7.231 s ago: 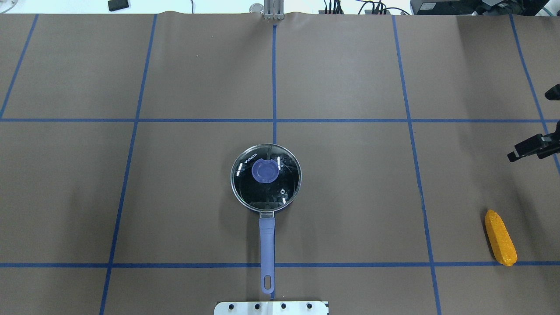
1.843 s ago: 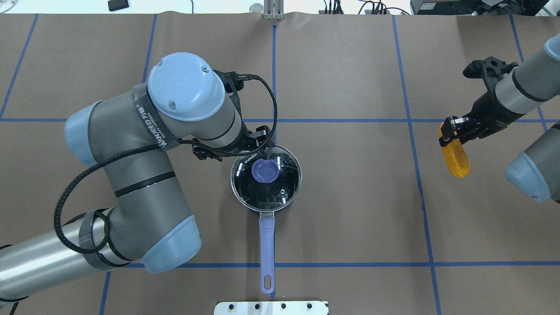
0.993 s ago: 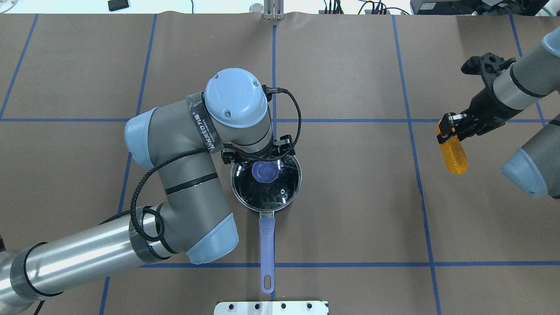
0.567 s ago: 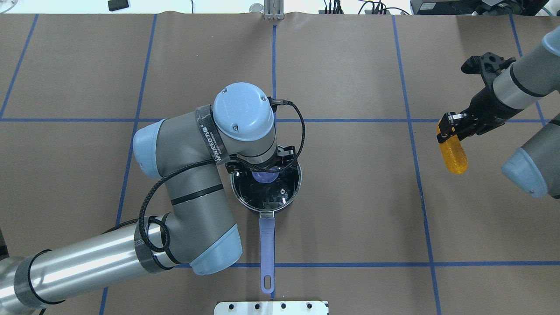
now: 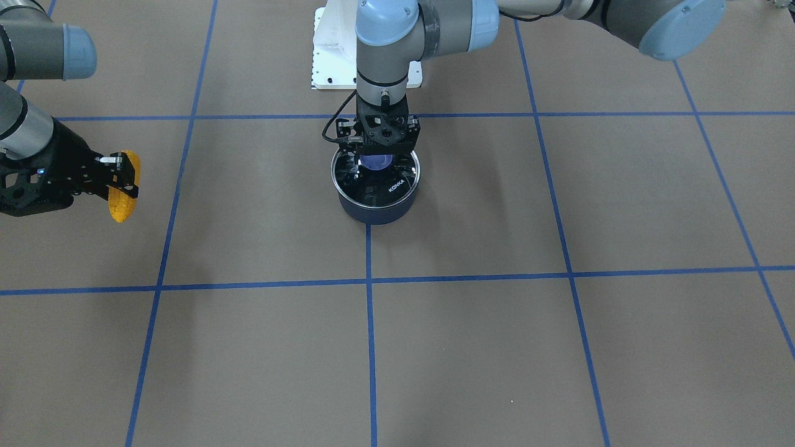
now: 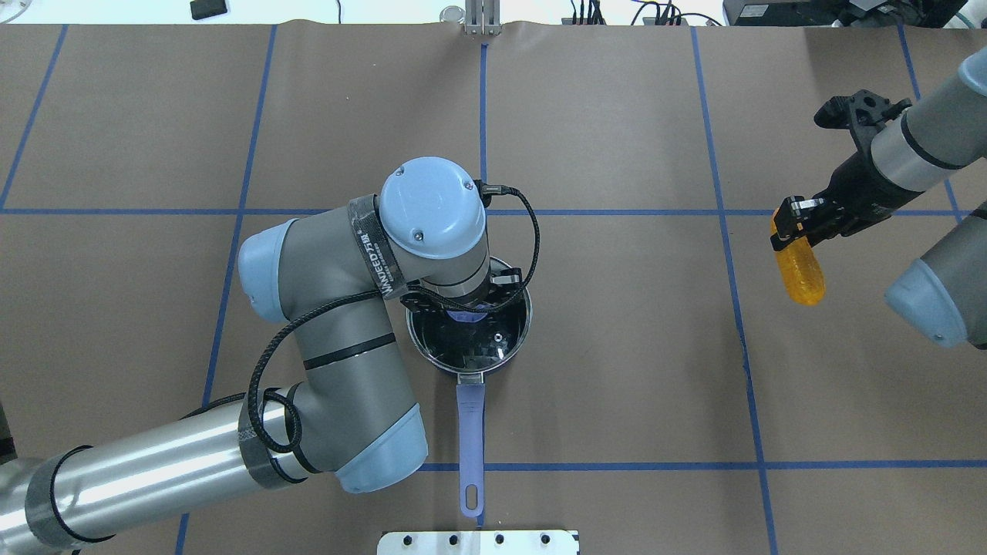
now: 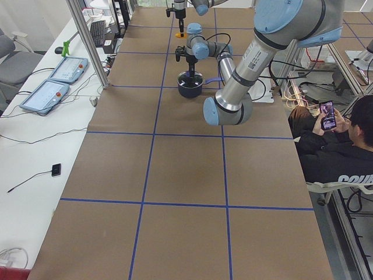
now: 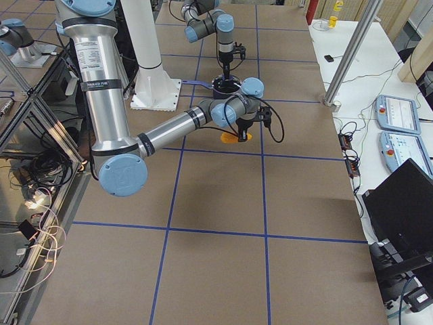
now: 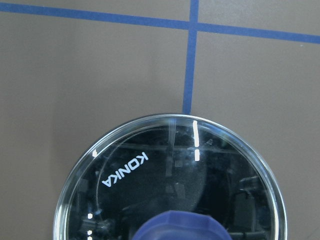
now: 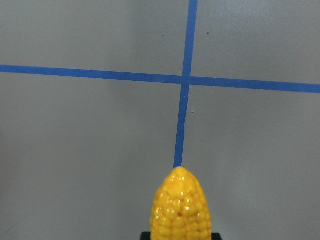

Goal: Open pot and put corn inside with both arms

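Showing the pot point(image 5: 376, 211) at mid-bench point(image 5: 497, 347), with the glass lid point(image 5: 400, 186) in place. The front-facing view shows the left end effector point(image 5: 377, 156) poised over the blue knob point(image 5: 379, 163), its fingers apart on either side. Overhead, the wrist hides this but the purple handle point(image 6: 471, 432) shows, pointing toward the robot. The right end effector point(image 6: 794, 230) is clamped on the corn point(image 6: 802, 270), held clear of the bench and well apart from the pot. Its wrist view shows only the cob's tapered tip.
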`<action>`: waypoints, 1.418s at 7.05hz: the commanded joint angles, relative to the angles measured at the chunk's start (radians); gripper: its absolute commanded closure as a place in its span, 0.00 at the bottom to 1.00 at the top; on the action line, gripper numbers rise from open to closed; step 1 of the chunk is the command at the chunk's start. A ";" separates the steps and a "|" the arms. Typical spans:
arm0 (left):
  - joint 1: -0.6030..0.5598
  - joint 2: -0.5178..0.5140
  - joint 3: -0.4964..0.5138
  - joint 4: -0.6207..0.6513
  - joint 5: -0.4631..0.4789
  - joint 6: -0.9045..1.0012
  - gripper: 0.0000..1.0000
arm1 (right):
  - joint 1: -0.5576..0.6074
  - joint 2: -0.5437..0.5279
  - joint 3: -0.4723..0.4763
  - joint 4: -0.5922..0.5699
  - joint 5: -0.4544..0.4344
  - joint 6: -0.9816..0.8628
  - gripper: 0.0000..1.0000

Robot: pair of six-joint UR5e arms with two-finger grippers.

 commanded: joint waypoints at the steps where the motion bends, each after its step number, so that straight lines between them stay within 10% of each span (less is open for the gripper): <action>1: -0.001 0.002 0.000 0.000 -0.001 0.008 0.42 | -0.001 0.000 -0.003 0.000 -0.002 0.000 0.70; 4: -0.004 0.005 -0.040 0.011 -0.007 0.044 0.45 | -0.001 0.093 0.003 -0.120 -0.005 0.000 0.70; 10: -0.085 0.365 -0.383 -0.003 -0.014 0.290 0.46 | -0.046 0.350 0.002 -0.342 -0.015 0.053 0.71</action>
